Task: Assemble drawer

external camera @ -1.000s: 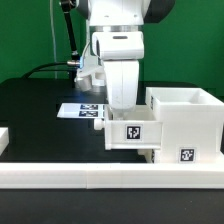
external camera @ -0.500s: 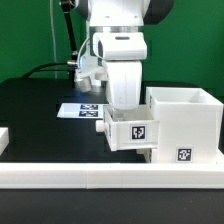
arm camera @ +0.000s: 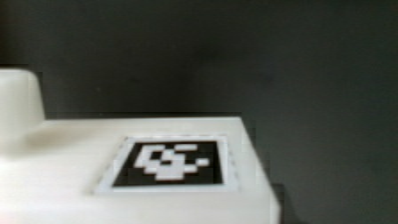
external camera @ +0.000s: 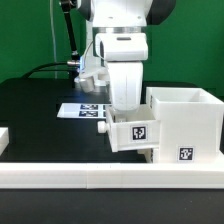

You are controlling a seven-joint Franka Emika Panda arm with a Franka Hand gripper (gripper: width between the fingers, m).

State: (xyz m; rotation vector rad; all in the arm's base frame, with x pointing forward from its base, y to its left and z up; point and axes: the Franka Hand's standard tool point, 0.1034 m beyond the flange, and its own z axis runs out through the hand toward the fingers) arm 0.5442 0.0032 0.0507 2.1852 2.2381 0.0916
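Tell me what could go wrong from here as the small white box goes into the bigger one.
1. The small drawer box sits against the open side of the larger drawer frame, and whether it is square to it is hard to judge; if skewed, pushing on might jam it.
2. The tool is hidden inside the small drawer box, so grip cannot be confirmed; the box could slip.
3. The wrist view shows mostly a marker tag and part of the box, giving little help with alignment.
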